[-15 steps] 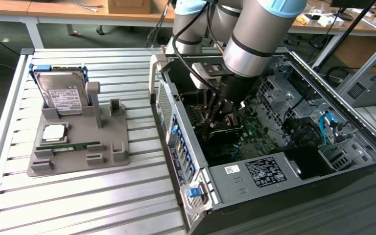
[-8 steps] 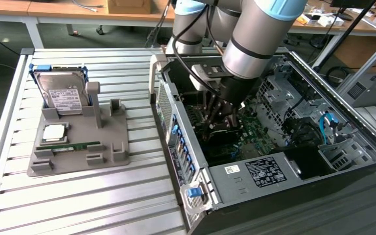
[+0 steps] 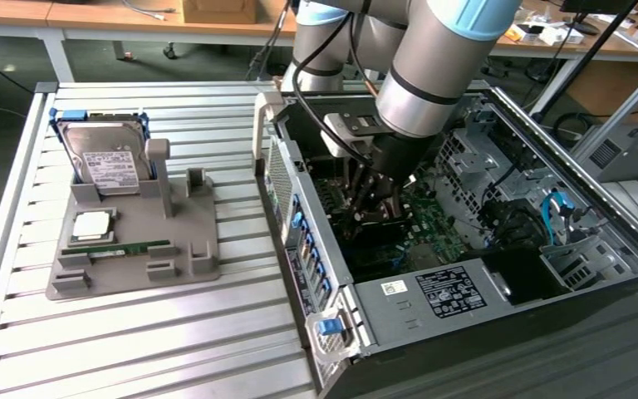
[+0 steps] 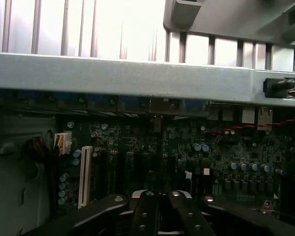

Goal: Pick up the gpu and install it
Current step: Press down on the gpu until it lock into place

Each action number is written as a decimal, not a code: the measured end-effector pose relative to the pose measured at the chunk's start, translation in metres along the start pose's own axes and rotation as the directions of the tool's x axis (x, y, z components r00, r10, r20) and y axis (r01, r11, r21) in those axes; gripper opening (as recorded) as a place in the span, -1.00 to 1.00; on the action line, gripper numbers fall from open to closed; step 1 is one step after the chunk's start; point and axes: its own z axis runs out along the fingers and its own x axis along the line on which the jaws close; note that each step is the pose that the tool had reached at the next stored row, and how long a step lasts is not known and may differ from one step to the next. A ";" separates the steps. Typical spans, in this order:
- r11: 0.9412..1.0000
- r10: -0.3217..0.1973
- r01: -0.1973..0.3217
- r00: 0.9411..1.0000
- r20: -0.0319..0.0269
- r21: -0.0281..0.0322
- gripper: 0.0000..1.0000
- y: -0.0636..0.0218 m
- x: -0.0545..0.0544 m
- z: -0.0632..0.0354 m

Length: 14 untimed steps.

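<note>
The arm reaches down into the open computer case (image 3: 585,241), which lies on its side on the slatted metal worktop (image 3: 164,332). The gripper (image 3: 369,206) sits low over the green motherboard (image 3: 435,220), its fingers (image 4: 146,209) drawn close together. Between them in the exterior view sits a dark flat piece, apparently the gpu (image 3: 377,223), held just above the board (its outline merges with the shadowed interior, so its edges are hard to trace). In the wrist view the finger pads meet near the middle, with the motherboard's rows of dark slots and a white slot (image 4: 85,176) beyond them, and the case's grey side rail (image 4: 118,73) crossing above. Well apart, toward the exterior view's left, a grey parts holder (image 3: 130,266) carries a hard drive (image 3: 106,158) standing tilted, a processor (image 3: 93,224) and a green memory stick (image 3: 117,248).
</note>
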 end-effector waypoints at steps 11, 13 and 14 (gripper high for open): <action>1.000 0.000 0.000 1.000 -0.004 0.000 -0.73 0.0001 0.002 0.0036; 1.000 0.001 -0.001 1.000 -0.004 0.000 -0.73 0.0003 0.002 0.0042; 1.000 0.001 -0.001 1.000 -0.005 0.000 -0.73 0.0003 0.002 0.0043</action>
